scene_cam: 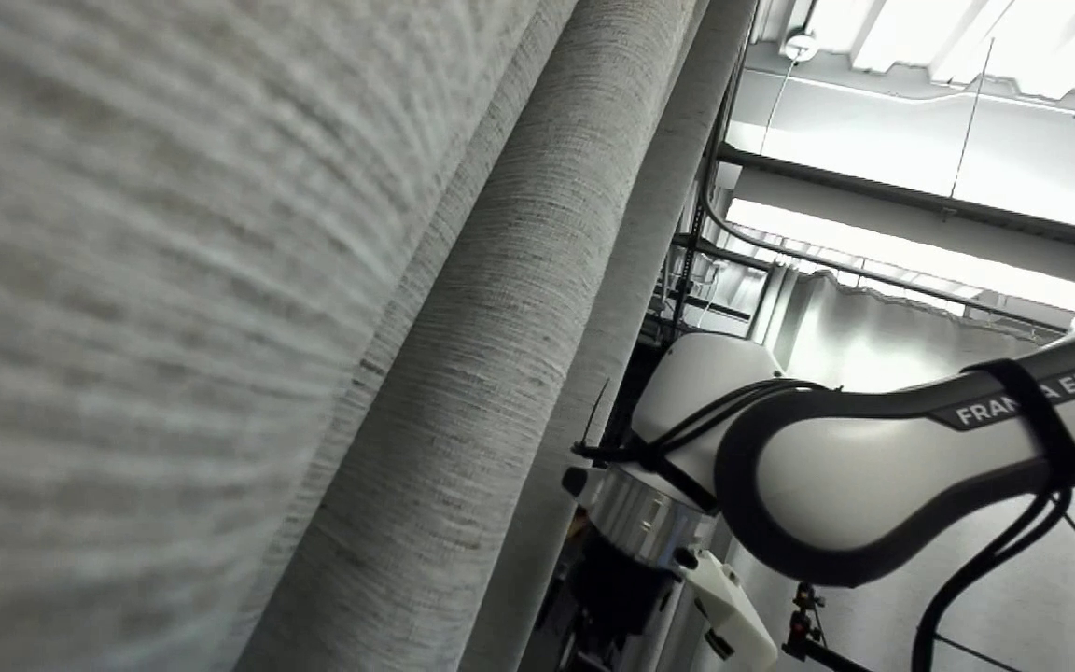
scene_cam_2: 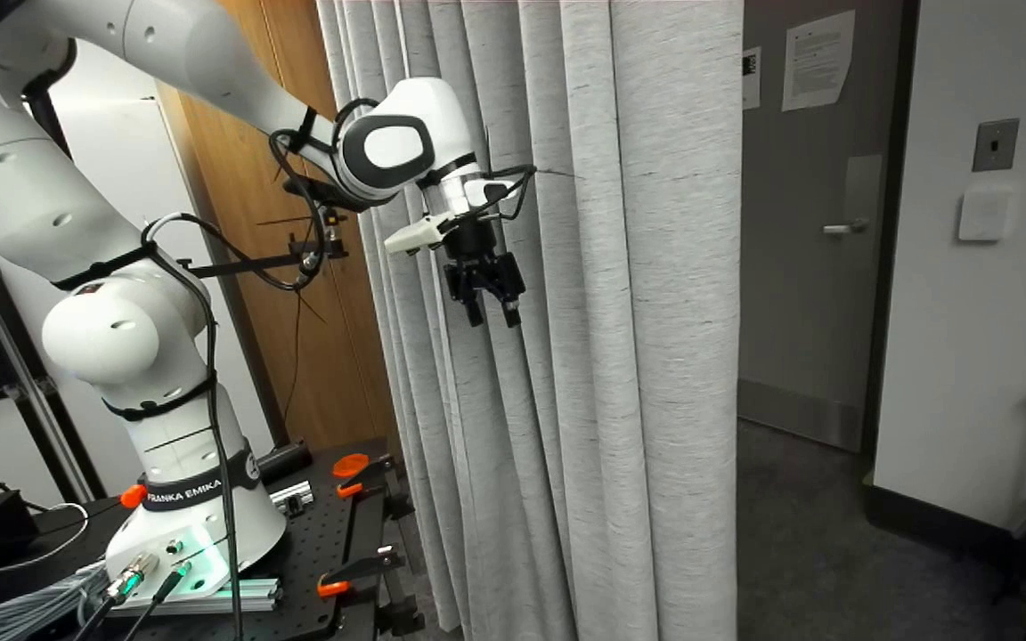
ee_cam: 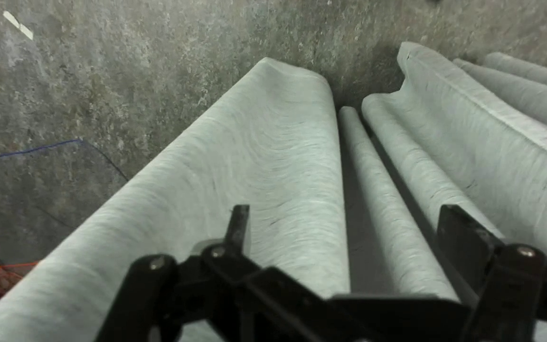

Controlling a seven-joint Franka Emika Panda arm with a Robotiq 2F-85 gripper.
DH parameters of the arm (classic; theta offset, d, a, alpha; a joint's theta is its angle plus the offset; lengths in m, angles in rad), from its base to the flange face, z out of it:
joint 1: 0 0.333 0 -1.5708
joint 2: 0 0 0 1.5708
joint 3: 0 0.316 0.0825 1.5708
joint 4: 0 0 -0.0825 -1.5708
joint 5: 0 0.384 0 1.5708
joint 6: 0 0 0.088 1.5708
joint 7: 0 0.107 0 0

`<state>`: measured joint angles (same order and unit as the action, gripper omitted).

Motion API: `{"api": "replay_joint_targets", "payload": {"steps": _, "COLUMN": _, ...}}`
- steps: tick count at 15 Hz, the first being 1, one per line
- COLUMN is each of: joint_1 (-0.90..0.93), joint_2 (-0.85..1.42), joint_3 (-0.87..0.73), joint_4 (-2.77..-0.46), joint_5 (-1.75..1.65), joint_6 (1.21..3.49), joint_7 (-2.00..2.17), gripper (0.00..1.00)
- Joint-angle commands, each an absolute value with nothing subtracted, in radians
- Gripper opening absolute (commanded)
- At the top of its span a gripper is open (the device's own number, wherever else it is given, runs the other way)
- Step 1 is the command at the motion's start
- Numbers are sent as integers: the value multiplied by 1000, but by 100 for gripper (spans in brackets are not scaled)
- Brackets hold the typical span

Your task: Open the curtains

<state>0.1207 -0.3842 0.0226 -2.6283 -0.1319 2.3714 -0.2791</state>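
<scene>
The light-grey curtains (scene_cam_2: 682,312) hang in long vertical folds beside the robot arm, and they fill much of an exterior view (scene_cam: 500,327) at close range. In an exterior view my black gripper (scene_cam_2: 493,318) points downward in front of the folds, its two fingers apart. From the wrist, the curtain folds (ee_cam: 297,190) run down toward the floor below the gripper (ee_cam: 344,211). The jaws stand wide, with folds visible between and beyond the fingers. Whether any fabric touches the fingers I cannot tell. The arm's wrist hides part of the curtain behind it.
The robot's base stands on a black perforated table (scene_cam_2: 317,507) with orange-tipped clamps (scene_cam_2: 357,574) along its edge. A grey door (scene_cam_2: 807,267) lies beyond the curtain's free edge. A wooden panel (scene_cam_2: 335,356) rises behind the arm. A blue cable (ee_cam: 36,150) lies on the grey floor (ee_cam: 159,57).
</scene>
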Motion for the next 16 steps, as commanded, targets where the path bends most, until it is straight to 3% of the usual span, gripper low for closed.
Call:
{"api": "replay_joint_targets", "payload": {"steps": 1, "joint_1": 42, "joint_2": -364, "joint_3": -41, "joint_4": -2554, "joint_5": -157, "joint_6": 2416, "joint_7": -302, "gripper": 100}}
{"api": "replay_joint_targets", "payload": {"steps": 9, "joint_1": 5, "joint_2": -236, "joint_3": -244, "joint_4": -2316, "joint_5": 20, "joint_6": 2589, "joint_7": -473, "gripper": 100}}
{"api": "replay_joint_targets", "payload": {"steps": 16, "joint_1": 79, "joint_2": -180, "joint_3": -336, "joint_4": -2162, "joint_5": 440, "joint_6": 2495, "joint_7": -968, "gripper": 100}}
